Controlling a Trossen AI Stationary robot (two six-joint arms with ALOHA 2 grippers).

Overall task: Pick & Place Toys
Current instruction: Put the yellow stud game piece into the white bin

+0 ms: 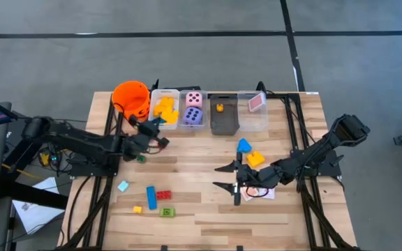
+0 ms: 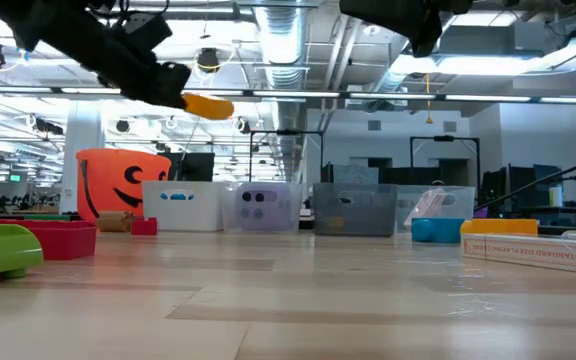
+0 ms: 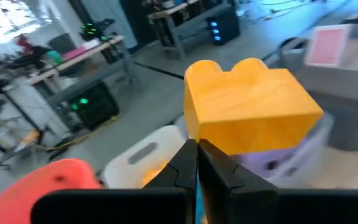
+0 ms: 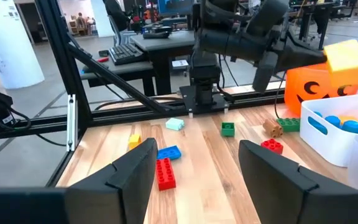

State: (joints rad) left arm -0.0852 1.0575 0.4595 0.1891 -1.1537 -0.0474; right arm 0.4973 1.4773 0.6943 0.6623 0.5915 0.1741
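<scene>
My left gripper (image 1: 160,123), in the upper left of the high view, is pinched on a yellow block (image 3: 248,102), held in the air just beside the white bin (image 1: 165,118) that already holds yellow pieces. My right gripper (image 1: 230,178) waits spread wide and empty at centre right. Both dice (image 1: 193,107) sit in the next bin and a pink card (image 1: 257,103) in the far one, so sorting is under way. Left on the table: a blue block (image 1: 151,197), a red block (image 1: 163,195), a green block (image 1: 167,212) and others at lower left, more at centre. The card beneath my right arm is mostly hidden; probably another toy.
</scene>
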